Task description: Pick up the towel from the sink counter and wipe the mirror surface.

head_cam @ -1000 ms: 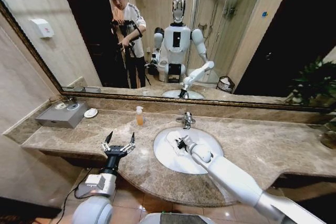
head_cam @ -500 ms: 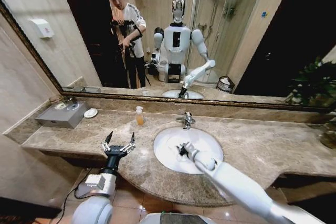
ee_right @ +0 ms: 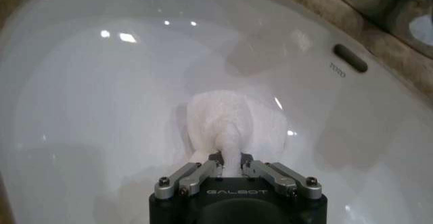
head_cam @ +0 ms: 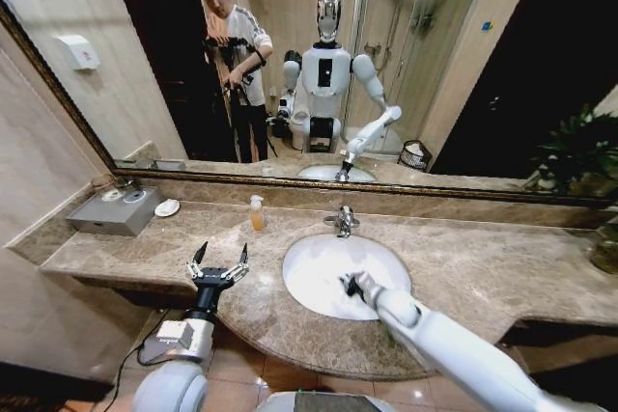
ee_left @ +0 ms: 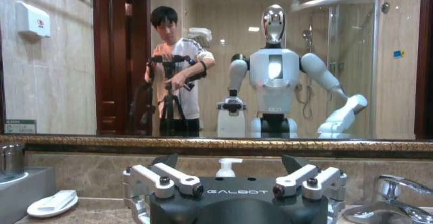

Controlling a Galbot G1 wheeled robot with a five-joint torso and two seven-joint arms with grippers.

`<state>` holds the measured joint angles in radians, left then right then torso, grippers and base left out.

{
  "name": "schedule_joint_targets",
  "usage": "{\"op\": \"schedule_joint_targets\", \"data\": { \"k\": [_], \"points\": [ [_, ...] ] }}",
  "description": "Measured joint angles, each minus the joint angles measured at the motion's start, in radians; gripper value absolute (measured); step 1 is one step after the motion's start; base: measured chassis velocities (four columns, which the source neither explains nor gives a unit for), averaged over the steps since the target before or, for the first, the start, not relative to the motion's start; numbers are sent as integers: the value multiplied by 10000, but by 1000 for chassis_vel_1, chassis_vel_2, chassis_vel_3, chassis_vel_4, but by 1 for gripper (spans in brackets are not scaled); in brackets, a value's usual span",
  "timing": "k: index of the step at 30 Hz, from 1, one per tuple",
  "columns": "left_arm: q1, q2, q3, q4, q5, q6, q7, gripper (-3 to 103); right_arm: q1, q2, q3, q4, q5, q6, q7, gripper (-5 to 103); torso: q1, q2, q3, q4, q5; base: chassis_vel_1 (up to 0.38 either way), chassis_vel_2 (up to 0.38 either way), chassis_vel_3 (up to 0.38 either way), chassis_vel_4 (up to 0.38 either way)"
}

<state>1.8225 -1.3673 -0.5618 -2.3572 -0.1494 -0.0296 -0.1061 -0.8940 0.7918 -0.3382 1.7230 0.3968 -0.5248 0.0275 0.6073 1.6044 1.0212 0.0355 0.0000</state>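
Landmark: the white oval basin (head_cam: 319, 272) sunk in the long brown-beige mottled marble worktop (head_cam: 502, 272) with its curved bulging front edge; places below are given relative to it.
Towel: a small white terry towel (ee_right: 233, 125), bunched and hanging over the inside of the basin, its near end pinched up into a narrow fold.
Right claw: the right claw (ee_right: 230, 169) is inside the basin's front half, clenched on that fold, with the rest of the cloth trailing away from the fingertips toward the basin's overflow slot (ee_right: 350, 65).
Left claw: the left claw (head_cam: 218, 264) hovers over the worktop to the left of the basin, splayed wide and grasping nothing; it looks parked.
Mirror: the very wide rectangular wall mirror with a thin dark bronze frame (head_cam: 290, 55) rises behind the basin, past the chrome faucet (head_cam: 343, 221); neither claw is near the glass.
Done, as judged: the towel appears gripped, though it is hard to tell whether it hangs wholly free of the porcelain.
Left to do: raising the towel out of the basin, carrying it past the faucet to the glass, and all of the wiping.
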Motion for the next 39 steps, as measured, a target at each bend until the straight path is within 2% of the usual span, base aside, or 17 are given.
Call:
{"op": "schedule_joint_targets", "data": {
  "k": [1, 6, 10, 14, 16, 22, 25, 34, 39],
  "points": [
    [0, 0, 0, 0, 0, 0, -1, 100, 227, 144, 146, -437, -20, 106, 83, 11, 1, -1, 1, 7, 4, 0, 0, 0, 0],
    [0, 0, 0, 0, 0, 0, 0, 100, 751, 314, 538, -1293, -42, 164, 104, 11, 4, -2, 1, 10, 0, 0, 0, 0, 0],
    [0, 0, 0, 0, 0, 0, 0, 100, 793, -19, 900, -1743, -365, 460, -212, 11, 5, -2, 2, 7, 1, 0, 0, 0, 0],
    [0, 0, 0, 0, 0, 0, 0, 100, 102, -759, 1169, -1132, -372, 447, -432, 11, 4, -1, 1, -2, -3, 0, 0, 0, 0],
    [0, 0, 0, 0, 0, 0, 0, 100, -28, -844, 1191, -985, -347, 432, -428, 11, 4, -1, 1, -1, -1, 0, 0, 0, 0],
    [0, -1, 0, 0, 0, 0, 0, 100, -1108, -1371, 1368, 875, 119, 89, -167, 11, 3, -1, 1, 3, 0, 0, 0, 0, 0],
    [0, 0, 0, 0, 0, 0, 0, 100, -1103, -1386, 1359, 999, 127, 42, -151, 11, 2, -1, 0, 5, -3, 0, 0, 0, 0],
    [0, 0, 0, 0, 0, 0, 0, 100, -540, -1021, 1939, -863, -243, 459, -366, 11, 4, -1, 1, 8, 2, 0, 0, 0, 0],
    [0, 0, 0, 0, 0, 0, 0, 100, -1568, -1041, 2498, -23, -360, 572, -194, 11, 4, -1, 2, -1, -1, 0, 0, 0, 0]
  ]
}}
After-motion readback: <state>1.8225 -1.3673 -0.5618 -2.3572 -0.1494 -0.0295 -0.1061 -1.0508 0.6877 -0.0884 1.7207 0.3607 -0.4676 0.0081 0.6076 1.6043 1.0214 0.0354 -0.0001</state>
